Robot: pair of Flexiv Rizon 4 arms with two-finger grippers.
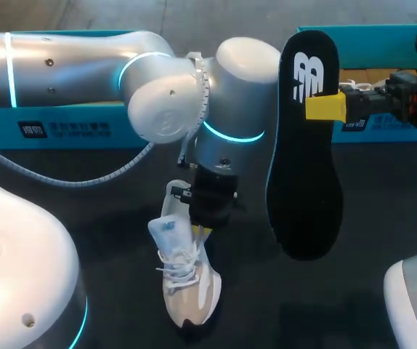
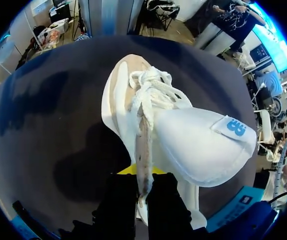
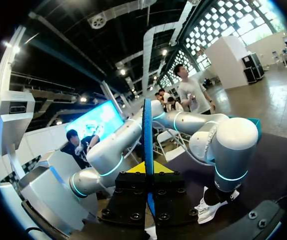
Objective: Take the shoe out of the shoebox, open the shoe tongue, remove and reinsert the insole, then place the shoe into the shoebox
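While the left end effector (image 1: 207,227) pinches the shoe (image 1: 190,285) by its opening at lower centre, the right end effector (image 1: 323,107) grips the insole (image 1: 304,171) (long axes roughly parallel) just to its upper right.

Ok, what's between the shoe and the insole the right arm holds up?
Bare table and part of the left gripper show between shoe and insole in the head view; the left gripper is on the shoe itself.
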